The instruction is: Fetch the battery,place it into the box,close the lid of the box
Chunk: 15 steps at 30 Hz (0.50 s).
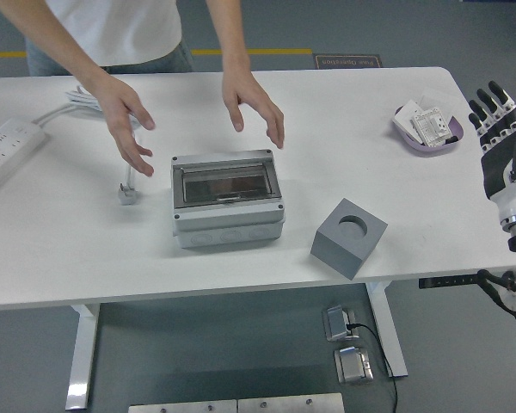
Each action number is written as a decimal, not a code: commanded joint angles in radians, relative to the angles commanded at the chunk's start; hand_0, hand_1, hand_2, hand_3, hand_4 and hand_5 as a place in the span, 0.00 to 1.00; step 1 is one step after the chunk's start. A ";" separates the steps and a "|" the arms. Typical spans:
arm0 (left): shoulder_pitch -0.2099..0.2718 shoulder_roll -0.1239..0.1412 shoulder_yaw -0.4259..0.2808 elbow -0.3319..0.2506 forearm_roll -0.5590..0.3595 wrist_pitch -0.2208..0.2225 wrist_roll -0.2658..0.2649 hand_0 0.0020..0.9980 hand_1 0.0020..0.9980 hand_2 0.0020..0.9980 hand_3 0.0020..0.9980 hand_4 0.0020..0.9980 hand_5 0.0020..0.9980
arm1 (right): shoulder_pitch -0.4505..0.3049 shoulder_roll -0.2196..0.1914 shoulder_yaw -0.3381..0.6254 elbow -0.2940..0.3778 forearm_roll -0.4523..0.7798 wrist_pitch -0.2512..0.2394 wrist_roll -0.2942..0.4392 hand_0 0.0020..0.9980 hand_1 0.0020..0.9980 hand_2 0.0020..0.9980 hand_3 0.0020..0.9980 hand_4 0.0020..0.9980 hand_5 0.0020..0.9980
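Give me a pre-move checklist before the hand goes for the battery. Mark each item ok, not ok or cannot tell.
1. Right hand free: ok, fingers spread, holding nothing, at the table's right edge.
2. Workspace free of people: not ok, a person's two hands hover beside and behind the box.
3. Box lid open to receive the battery: not ok, the clear lid lies shut.
4. Battery located: cannot tell, small packets lie in the purple dish, but none is clearly a battery.
5. Path to the dish: ok, nothing lies between hand and dish.
6. Left hand: not in view.
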 joint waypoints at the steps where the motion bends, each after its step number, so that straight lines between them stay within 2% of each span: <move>1: -0.001 0.000 0.005 0.000 -0.005 0.000 -0.001 0.74 0.76 0.75 0.76 0.62 0.42 | 0.001 0.000 -0.001 0.000 -0.002 0.000 -0.001 1.00 0.90 0.89 0.89 1.00 1.00; 15: -0.006 -0.001 0.017 0.000 -0.013 -0.002 0.000 0.73 0.76 0.75 0.77 0.62 0.42 | -0.001 0.001 -0.003 -0.001 -0.011 -0.002 -0.007 1.00 0.88 0.88 0.88 1.00 1.00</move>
